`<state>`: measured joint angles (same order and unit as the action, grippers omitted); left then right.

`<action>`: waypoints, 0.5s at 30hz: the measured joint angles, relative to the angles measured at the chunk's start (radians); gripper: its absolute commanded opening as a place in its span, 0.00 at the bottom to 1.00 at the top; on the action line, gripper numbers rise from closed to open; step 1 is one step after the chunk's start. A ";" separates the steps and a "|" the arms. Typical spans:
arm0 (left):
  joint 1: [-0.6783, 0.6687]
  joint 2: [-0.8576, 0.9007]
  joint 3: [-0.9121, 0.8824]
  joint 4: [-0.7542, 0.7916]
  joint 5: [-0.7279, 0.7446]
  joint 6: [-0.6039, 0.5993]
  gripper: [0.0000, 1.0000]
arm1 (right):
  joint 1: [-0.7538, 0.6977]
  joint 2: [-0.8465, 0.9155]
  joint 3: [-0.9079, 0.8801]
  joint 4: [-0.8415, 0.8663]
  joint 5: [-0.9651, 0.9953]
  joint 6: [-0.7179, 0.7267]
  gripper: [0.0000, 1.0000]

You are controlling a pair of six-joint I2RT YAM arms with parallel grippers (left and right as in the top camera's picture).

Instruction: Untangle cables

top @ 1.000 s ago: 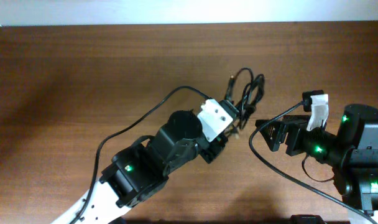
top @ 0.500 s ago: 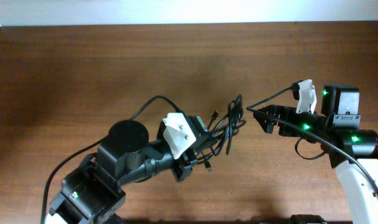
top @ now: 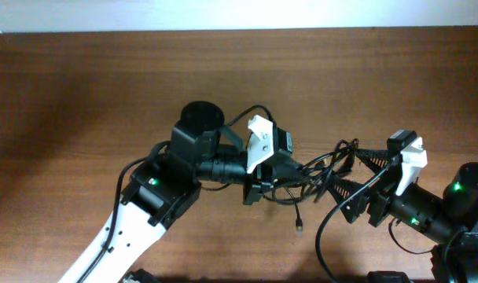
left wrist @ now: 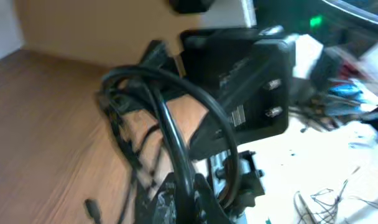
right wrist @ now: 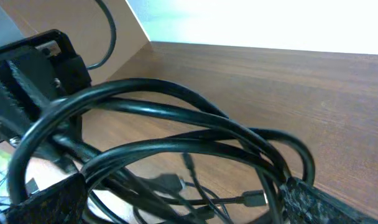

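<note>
Pull-apart step in hand: the left tool (top: 290, 170) is clenched on the thin black knotted cables (top: 324, 165), which are strung between the two arms at the middle of the brown wooden worktop (top: 105, 86); the right tool (top: 347, 176) stands fully released, its toothed fingers (right wrist: 49, 202) straddling several loops without pinching any; one small plug end (top: 299, 228) trails free below the bundle; the next move, by my read, calls for the right tool to close on a single loop, not the whole bunch, then draw away from the left to loosen the knot.
</note>
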<state>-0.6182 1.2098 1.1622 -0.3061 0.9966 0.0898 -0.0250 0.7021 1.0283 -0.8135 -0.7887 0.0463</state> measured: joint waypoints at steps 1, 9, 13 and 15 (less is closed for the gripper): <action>0.005 0.012 0.000 0.026 0.052 0.000 0.00 | 0.000 -0.001 0.000 0.001 -0.006 -0.003 0.70; 0.005 0.018 0.000 0.035 0.099 0.000 0.00 | 0.000 -0.001 0.000 0.004 -0.060 -0.011 0.36; 0.005 0.018 0.000 0.039 0.095 0.000 0.00 | 0.000 -0.001 0.000 0.007 -0.148 -0.017 0.04; 0.005 0.018 0.000 0.050 0.092 0.000 0.00 | 0.000 -0.001 0.000 0.008 -0.156 -0.016 0.04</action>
<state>-0.6128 1.2278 1.1625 -0.2565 1.0882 0.0898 -0.0250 0.7013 1.0279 -0.8059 -0.9443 0.0299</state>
